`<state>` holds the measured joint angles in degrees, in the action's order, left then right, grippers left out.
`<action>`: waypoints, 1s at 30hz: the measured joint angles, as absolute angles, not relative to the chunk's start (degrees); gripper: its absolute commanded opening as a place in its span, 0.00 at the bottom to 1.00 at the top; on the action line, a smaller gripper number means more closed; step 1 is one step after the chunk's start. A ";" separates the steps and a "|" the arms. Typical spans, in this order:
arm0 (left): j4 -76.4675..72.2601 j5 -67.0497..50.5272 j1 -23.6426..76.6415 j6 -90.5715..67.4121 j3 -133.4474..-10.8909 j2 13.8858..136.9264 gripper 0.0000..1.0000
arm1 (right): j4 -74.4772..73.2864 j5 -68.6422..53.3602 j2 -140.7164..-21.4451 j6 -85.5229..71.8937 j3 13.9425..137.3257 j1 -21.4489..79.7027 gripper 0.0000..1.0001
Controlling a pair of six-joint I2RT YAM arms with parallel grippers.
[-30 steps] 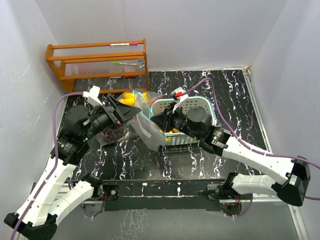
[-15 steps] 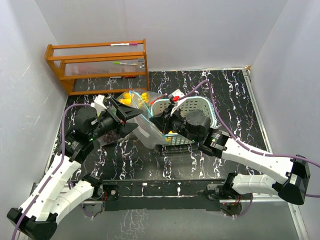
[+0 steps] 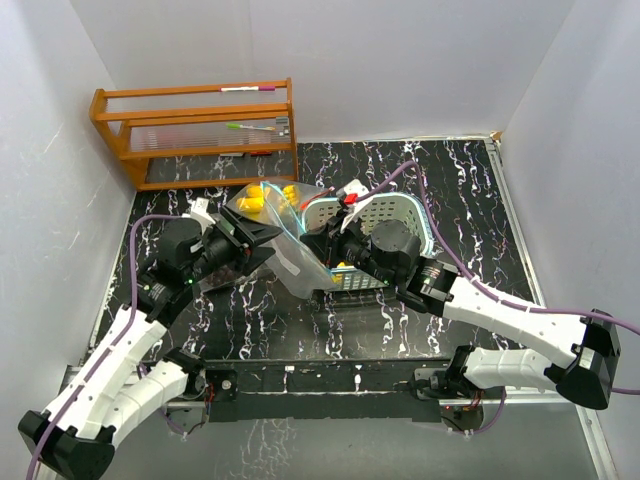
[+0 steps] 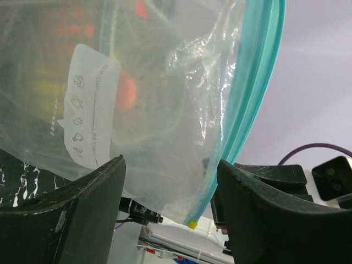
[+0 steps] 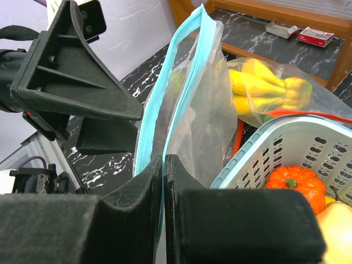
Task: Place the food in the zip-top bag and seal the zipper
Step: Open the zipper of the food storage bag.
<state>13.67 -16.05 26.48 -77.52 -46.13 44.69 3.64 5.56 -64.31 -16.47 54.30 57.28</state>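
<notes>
A clear zip-top bag (image 3: 290, 250) with a teal zipper rim (image 5: 165, 88) hangs upright between the arms. Yellow bananas (image 3: 265, 197) lie in another clear bag beside it and also show in the right wrist view (image 5: 256, 88). My right gripper (image 5: 164, 165) is shut on the zipper rim, holding it from the right (image 3: 318, 240). My left gripper (image 3: 255, 238) is open. In the left wrist view (image 4: 170, 190) the bag's lower corner (image 4: 165, 137) and its zipper rim (image 4: 247, 110) hang between the spread fingers without being pinched. An orange fruit (image 5: 291, 184) lies in the basket.
A white basket with a teal rim (image 3: 405, 215) stands right of the bag under my right wrist, with more fruit in it. A wooden rack (image 3: 195, 130) holding pens stands at the back left. White walls close in the black marbled table (image 3: 460, 200).
My left arm has moved lower while its open gripper stays at the bag. The bag has shifted slightly. The right gripper keeps its hold.
</notes>
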 measured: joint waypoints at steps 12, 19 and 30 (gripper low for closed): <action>13.47 -15.14 26.48 -77.03 -48.60 48.01 0.75 | 3.18 5.69 -64.99 -15.88 54.30 57.67 0.08; 13.37 -14.37 26.48 -76.25 -52.07 48.36 0.71 | 2.79 5.74 -65.14 -15.27 54.30 57.87 0.08; 13.26 -14.37 26.48 -75.72 -51.64 50.48 0.60 | 2.79 5.89 -65.14 -15.05 54.30 58.13 0.08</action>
